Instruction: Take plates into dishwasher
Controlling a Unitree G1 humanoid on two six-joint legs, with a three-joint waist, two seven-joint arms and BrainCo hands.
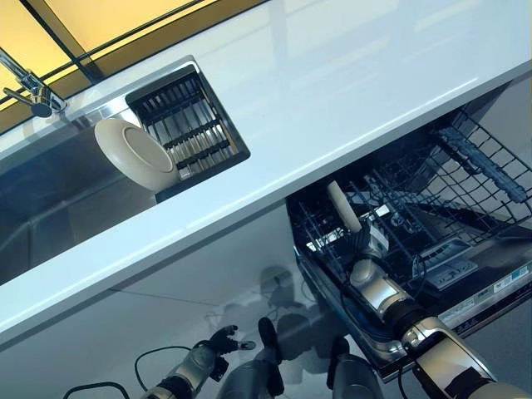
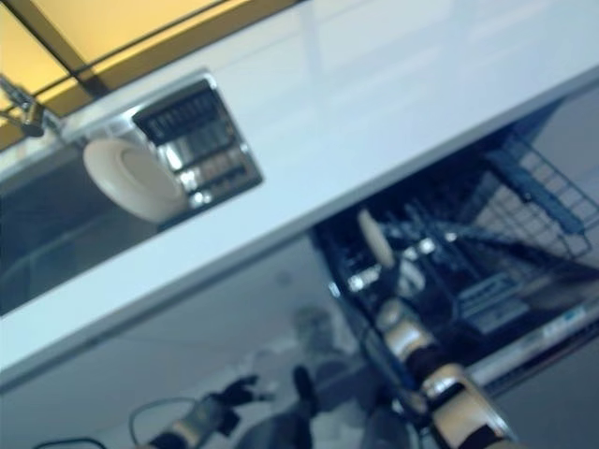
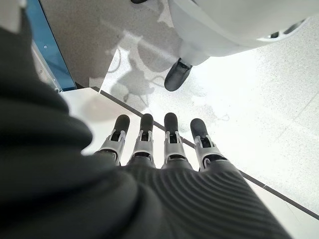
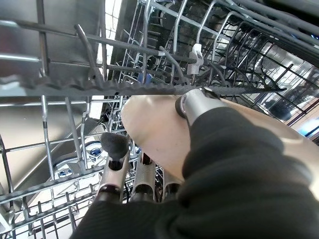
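A cream plate [image 1: 342, 206] stands on edge in the open dishwasher's lower rack [image 1: 465, 183]. My right hand [image 1: 364, 248] is shut on it. In the right wrist view the thumb [image 4: 194, 102] lies on one face of the plate [image 4: 154, 134] and the fingers [image 4: 113, 149] on the other, among the rack's tines. A second cream plate [image 1: 137, 154] leans upright against the drying rack [image 1: 187, 125] in the sink. My left hand [image 1: 218, 342] hangs well above the floor, open and empty, its fingers [image 3: 169, 144] straight.
A white counter [image 1: 332, 100] runs across above the dishwasher. A sink [image 1: 50, 199] with a chrome faucet [image 1: 33, 91] is at the left. The dishwasher door [image 1: 490, 291] lies open at the right.
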